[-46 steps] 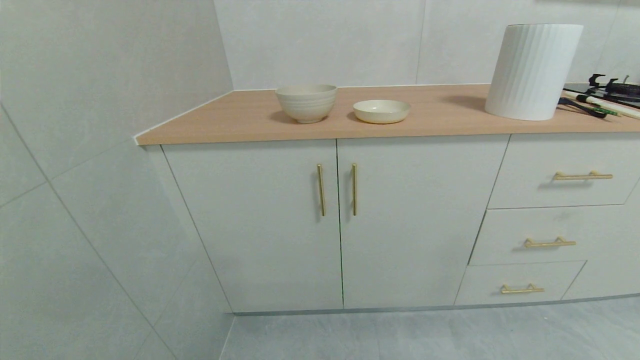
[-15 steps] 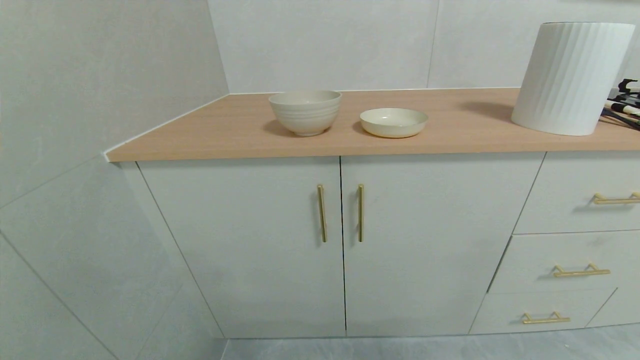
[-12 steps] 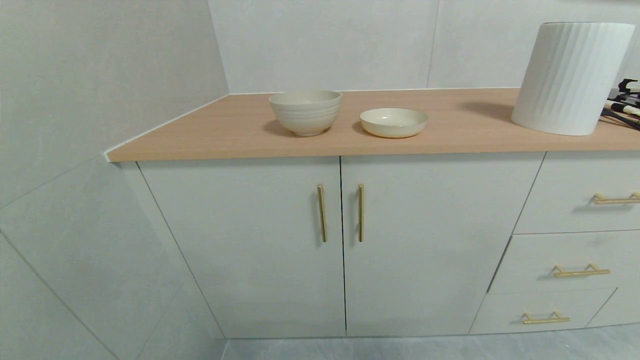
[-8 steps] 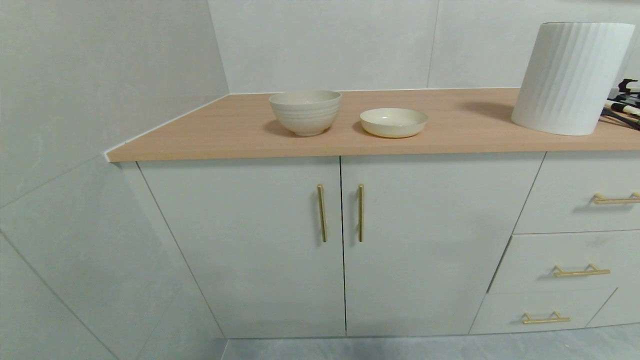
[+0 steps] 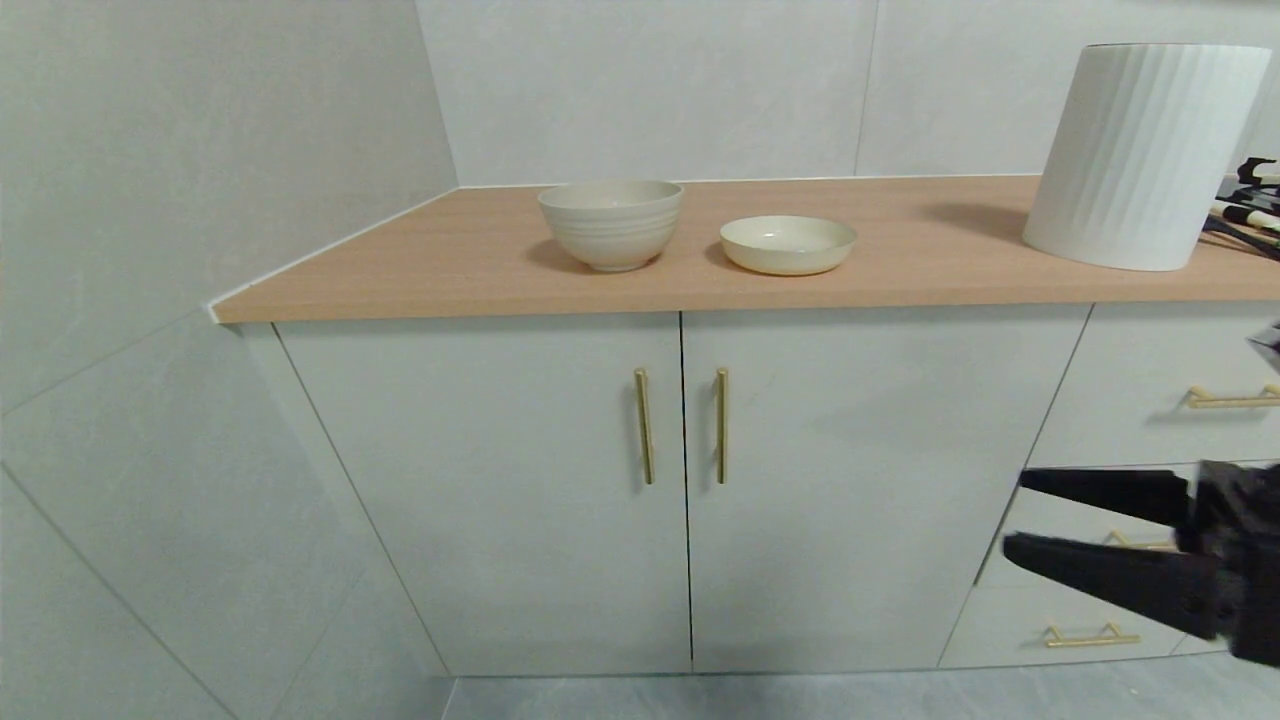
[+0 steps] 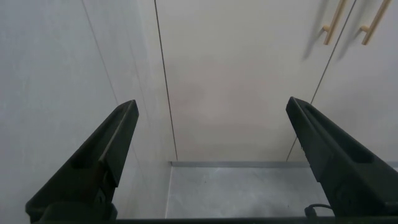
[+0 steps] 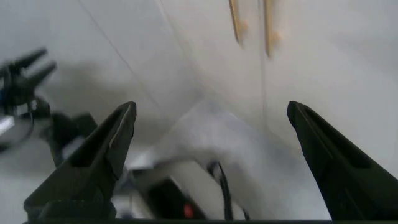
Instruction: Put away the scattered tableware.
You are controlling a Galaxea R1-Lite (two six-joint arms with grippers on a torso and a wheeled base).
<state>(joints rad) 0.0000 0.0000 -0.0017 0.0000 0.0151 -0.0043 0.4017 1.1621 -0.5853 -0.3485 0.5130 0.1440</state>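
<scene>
A ribbed beige bowl [image 5: 611,223] and a shallow cream dish [image 5: 788,243] stand side by side on the wooden countertop [image 5: 450,265], above two shut cabinet doors with gold handles [image 5: 645,427]. My right gripper [image 5: 1015,515] is low at the right, in front of the drawers, open and holding nothing. In the right wrist view the right gripper [image 7: 211,112] points toward the gold handles [image 7: 235,22]. My left gripper [image 6: 211,109] is open, down near the floor, facing the lower cabinet front.
A tall white ribbed cylinder [image 5: 1145,155] stands at the counter's right, with dark utensils [image 5: 1248,205] behind it. Three drawers with gold pulls [image 5: 1232,398] sit right of the doors. A tiled wall closes off the left side.
My right gripper has come into the head view at the lower right. The camera moved closer since the earliest frame; the bowl and dish have stayed put.
</scene>
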